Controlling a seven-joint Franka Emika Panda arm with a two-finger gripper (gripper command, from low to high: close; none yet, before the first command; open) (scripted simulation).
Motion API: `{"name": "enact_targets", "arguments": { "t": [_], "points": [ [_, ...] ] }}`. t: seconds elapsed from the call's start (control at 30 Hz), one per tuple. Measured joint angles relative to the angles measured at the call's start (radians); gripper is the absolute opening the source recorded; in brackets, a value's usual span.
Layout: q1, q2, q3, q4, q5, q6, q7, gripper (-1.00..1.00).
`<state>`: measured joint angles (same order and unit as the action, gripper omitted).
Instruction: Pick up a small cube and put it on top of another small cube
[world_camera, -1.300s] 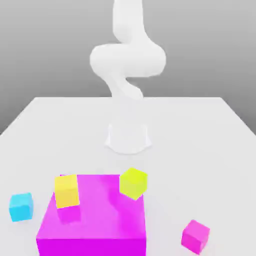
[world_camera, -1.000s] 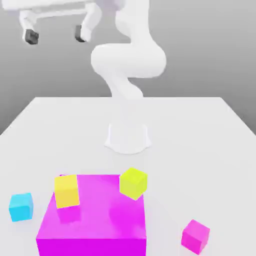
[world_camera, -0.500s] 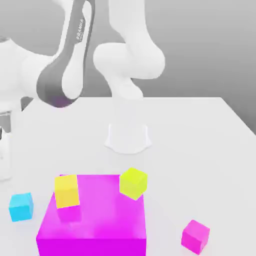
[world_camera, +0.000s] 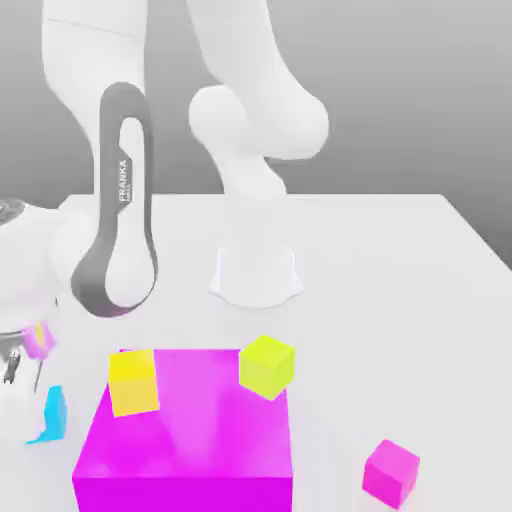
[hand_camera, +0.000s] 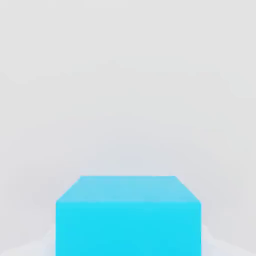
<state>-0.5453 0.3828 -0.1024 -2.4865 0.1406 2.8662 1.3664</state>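
Cyan cube (world_camera: 55, 413) sits near the table (world_camera: 400, 260) edge at the exterior view's left, right at the gripper (world_camera: 22, 385), jaws clamped on it.

I work in a simulated test scene, not a real room: a bare white table (world_camera: 400, 260) under a flat grey backdrop (world_camera: 420, 90), plain bright cubes on it, my base (world_camera: 256, 275) mid-table.
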Motion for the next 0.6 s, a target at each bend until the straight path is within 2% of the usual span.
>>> {"name": "enact_targets", "arguments": {
  "t": [0.17, 0.5, 0.6],
  "points": [
    [0.019, -0.141, -0.037, -0.023, -0.072, -0.118, 0.010, -1.00],
    [0.158, -0.354, 0.055, -0.019, -0.387, -0.352, -0.324, -1.00],
    [0.237, -0.450, 0.089, -0.057, -0.364, -0.411, -0.267, -1.00]
  ]
}}
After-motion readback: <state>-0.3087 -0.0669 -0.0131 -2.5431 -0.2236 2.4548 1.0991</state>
